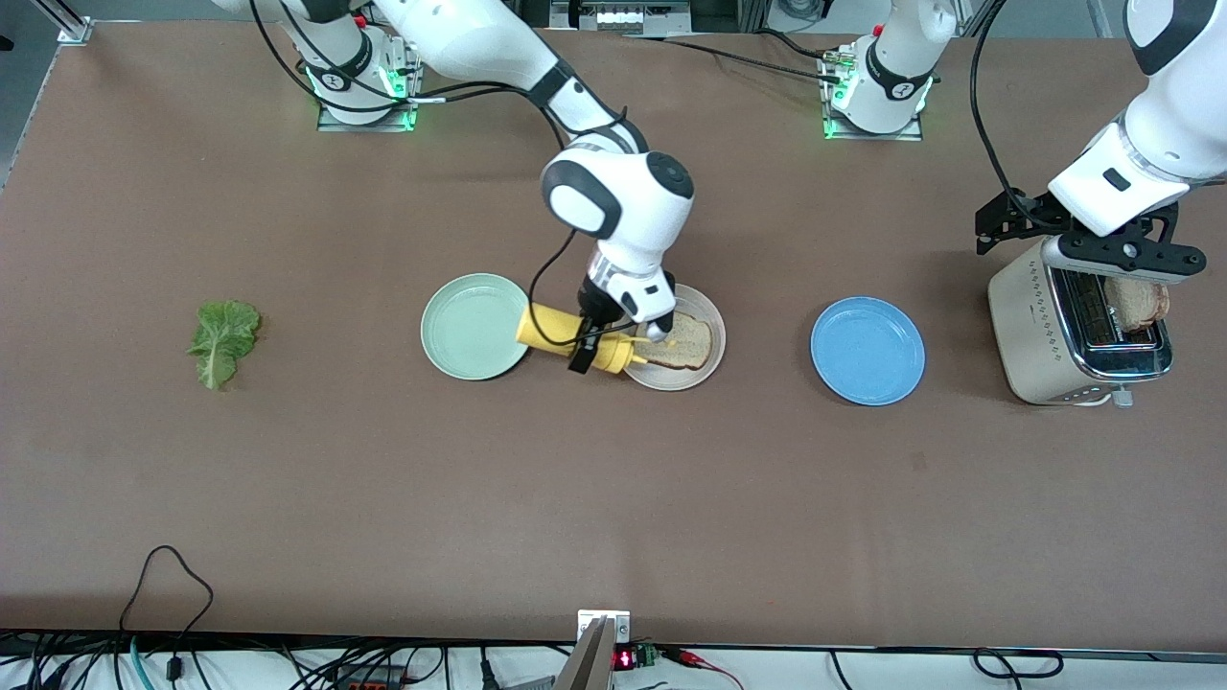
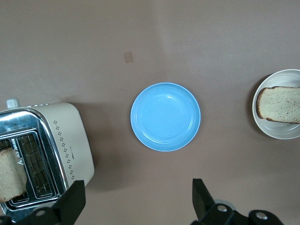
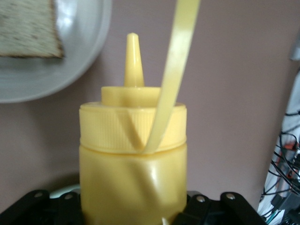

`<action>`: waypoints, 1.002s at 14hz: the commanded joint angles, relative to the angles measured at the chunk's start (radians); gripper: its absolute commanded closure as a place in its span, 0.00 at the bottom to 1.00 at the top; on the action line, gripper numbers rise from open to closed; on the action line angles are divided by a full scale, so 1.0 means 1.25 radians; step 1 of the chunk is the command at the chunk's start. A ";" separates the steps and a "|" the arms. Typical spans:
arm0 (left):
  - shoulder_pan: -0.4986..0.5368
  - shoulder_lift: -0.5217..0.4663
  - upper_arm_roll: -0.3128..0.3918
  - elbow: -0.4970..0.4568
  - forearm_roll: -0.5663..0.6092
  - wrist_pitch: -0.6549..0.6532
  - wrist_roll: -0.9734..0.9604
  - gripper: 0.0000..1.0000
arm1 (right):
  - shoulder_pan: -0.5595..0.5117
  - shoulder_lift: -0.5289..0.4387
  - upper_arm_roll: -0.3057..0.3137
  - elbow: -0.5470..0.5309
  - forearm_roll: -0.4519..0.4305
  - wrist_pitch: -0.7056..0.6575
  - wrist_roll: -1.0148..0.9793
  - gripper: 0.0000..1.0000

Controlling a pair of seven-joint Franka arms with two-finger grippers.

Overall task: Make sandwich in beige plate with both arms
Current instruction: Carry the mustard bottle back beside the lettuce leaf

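Note:
One bread slice [image 1: 684, 343] lies on the beige plate [image 1: 706, 316] in the middle of the table. My right gripper [image 1: 591, 347] is shut on a yellow squeeze bottle [image 1: 548, 328], held on its side with the nozzle over the beige plate's rim. In the right wrist view, the bottle [image 3: 133, 164] fills the space between the jaws of the right gripper [image 3: 133, 208], with the plate [image 3: 75, 65] and bread [image 3: 28, 28] past its tip. A second bread slice [image 1: 1137, 301] stands in the toaster [image 1: 1040, 331]. My left gripper [image 1: 1117, 261] hangs open over the toaster. The lettuce leaf [image 1: 223, 340] lies toward the right arm's end.
A mint-green plate [image 1: 470, 326] sits beside the beige plate, partly under the bottle. A blue plate [image 1: 868, 350] lies between the beige plate and the toaster. In the left wrist view, the blue plate [image 2: 165, 116], toaster [image 2: 61, 140] and beige plate [image 2: 281, 129] show below the open left gripper [image 2: 136, 201].

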 commanded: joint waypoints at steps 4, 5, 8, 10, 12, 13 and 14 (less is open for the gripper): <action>0.003 0.001 -0.003 0.011 -0.009 -0.008 -0.005 0.00 | -0.118 -0.151 0.017 -0.068 0.162 -0.011 -0.236 0.71; 0.003 0.001 -0.003 0.011 -0.009 -0.008 -0.005 0.00 | -0.145 -0.170 0.017 -0.072 0.195 -0.012 -0.294 0.71; 0.003 0.001 -0.003 0.011 -0.009 -0.008 -0.005 0.00 | -0.230 -0.229 0.017 -0.104 0.319 -0.012 -0.456 0.71; 0.003 0.001 -0.003 0.011 -0.009 -0.008 -0.005 0.00 | -0.305 -0.261 0.017 -0.128 0.422 -0.012 -0.577 0.71; 0.003 0.001 -0.003 0.011 -0.009 -0.008 -0.005 0.00 | -0.378 -0.284 0.017 -0.157 0.555 -0.011 -0.706 0.71; 0.003 0.001 -0.003 0.011 -0.009 -0.008 -0.005 0.00 | -0.413 -0.295 0.017 -0.176 0.627 -0.011 -0.760 0.71; 0.003 0.001 -0.003 0.011 -0.009 -0.008 -0.005 0.00 | -0.438 -0.304 0.016 -0.200 0.692 -0.010 -0.810 0.71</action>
